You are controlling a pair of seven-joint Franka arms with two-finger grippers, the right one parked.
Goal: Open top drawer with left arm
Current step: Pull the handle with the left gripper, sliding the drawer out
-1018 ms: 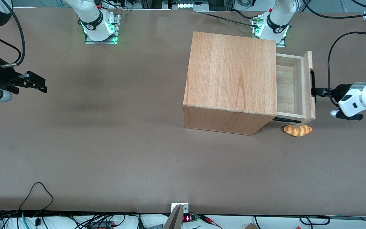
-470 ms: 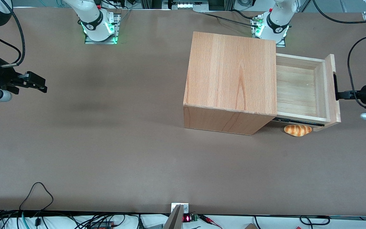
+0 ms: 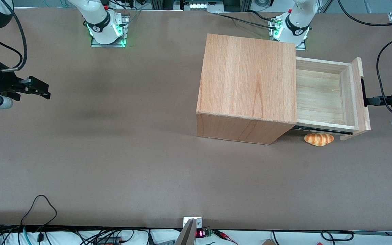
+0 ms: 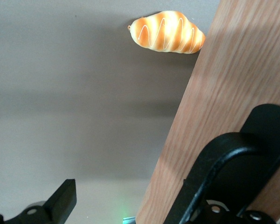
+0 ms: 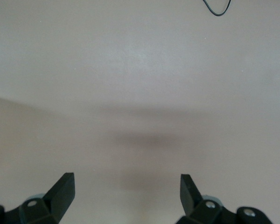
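The top drawer (image 3: 319,98) stands pulled well out of the wooden cabinet (image 3: 247,78), its light-wood tray bare inside. A long black bar handle (image 3: 363,92) runs along its front panel (image 4: 210,93). The left arm's gripper (image 3: 369,101) is right at that handle, in front of the drawer. In the left wrist view the gripper (image 4: 126,196) is open. One finger (image 4: 63,200) hangs free over the table, while the other is hooked at the handle (image 4: 233,154) and mostly hidden by it.
A small striped bread roll (image 3: 319,139) lies on the brown table under the drawer's nearer corner, also seen from the wrist as the roll (image 4: 168,32). The two arm bases (image 3: 289,29) stand at the table edge farthest from the front camera.
The drawer has slid out from partly open to well open. The gripper moved with the handle toward the working arm's end of the table, slowing in the last half second.
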